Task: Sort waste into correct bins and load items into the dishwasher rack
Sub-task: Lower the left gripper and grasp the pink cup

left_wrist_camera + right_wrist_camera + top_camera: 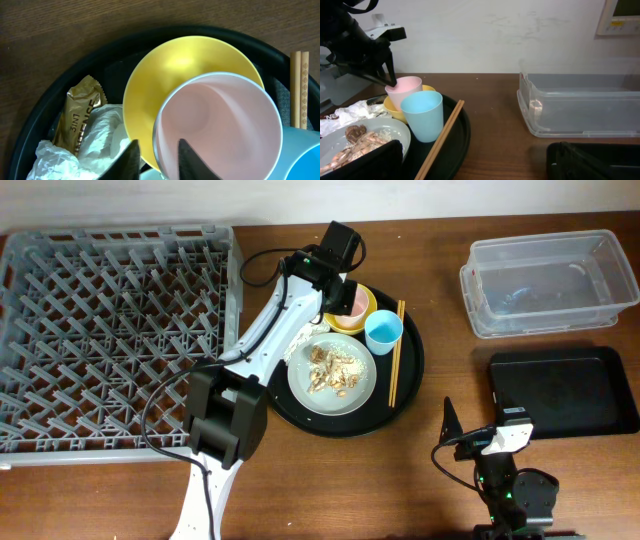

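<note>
Loading pink cup [220, 125]: left fingers [134, 157] straddled its rim, pinch unclear; right fingers [449, 418] spread, lower right. Next needed firm pinch, lift from yellow bowl [165, 75], to dishwasher rack [110, 330].

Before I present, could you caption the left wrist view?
Left gripper straddling the rim of the pink cup in the yellow bowl.

Overhead: we look straight down on the whole table [430, 230], from far. Left wrist: we look down, very close, onto pink cup [220, 125] in yellow bowl [175, 65]. Right wrist: low, level, facing across; shares cup, bowl, clear tub [580, 110] with overhead.
</note>
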### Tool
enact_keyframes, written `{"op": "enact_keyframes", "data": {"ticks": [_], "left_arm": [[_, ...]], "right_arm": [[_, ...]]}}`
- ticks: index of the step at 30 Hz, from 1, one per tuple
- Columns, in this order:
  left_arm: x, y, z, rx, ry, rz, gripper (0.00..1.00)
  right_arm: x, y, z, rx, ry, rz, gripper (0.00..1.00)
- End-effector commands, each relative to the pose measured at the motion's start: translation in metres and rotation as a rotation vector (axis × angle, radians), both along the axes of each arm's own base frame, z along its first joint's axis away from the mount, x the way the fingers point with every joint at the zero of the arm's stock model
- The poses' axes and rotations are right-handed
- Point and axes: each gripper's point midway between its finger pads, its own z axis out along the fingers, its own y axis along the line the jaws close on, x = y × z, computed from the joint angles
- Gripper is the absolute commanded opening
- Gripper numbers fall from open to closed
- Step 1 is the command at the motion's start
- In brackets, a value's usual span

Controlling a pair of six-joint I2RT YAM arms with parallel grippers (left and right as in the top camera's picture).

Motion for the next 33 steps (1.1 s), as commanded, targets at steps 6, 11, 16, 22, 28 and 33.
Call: {"op": "enact_keyframes", "data": {"ticks": [6, 11, 16, 22, 28, 33], "left_arm": [[0.001, 0.004, -0.009, 0.01, 0.012, 0.01, 0.21], [0.002, 0.004, -0.008, 0.01, 0.007, 0.01, 0.21], [0.015, 0.012, 0.019, 0.014, -0.064, 0.04, 0.21], [0.013, 0.006, 0.059, -0.063, -0.103, 0.02, 0.2], [-0.028, -0.065, 0.067, -0.184, -0.06, -0.22, 0.21], [-0.028, -0.072, 0.063, -0.078, -0.126, -0.201, 0.22]], "right_arm": [[0.0, 0.0, -0.003, 0.008, 0.003, 0.002, 0.99], [0.0, 0.0, -0.003, 0.008, 0.003, 0.002, 0.98], [0.0, 0.0, -0.003, 0.009, 0.003, 0.002, 0.98], [0.0, 0.0, -0.003, 0.008, 0.003, 0.002, 0.98], [0.0, 0.0, -0.003, 0.008, 0.003, 0.002, 0.99], [0.0, 0.0, -0.003, 0.008, 0.003, 0.002, 0.98]]}}
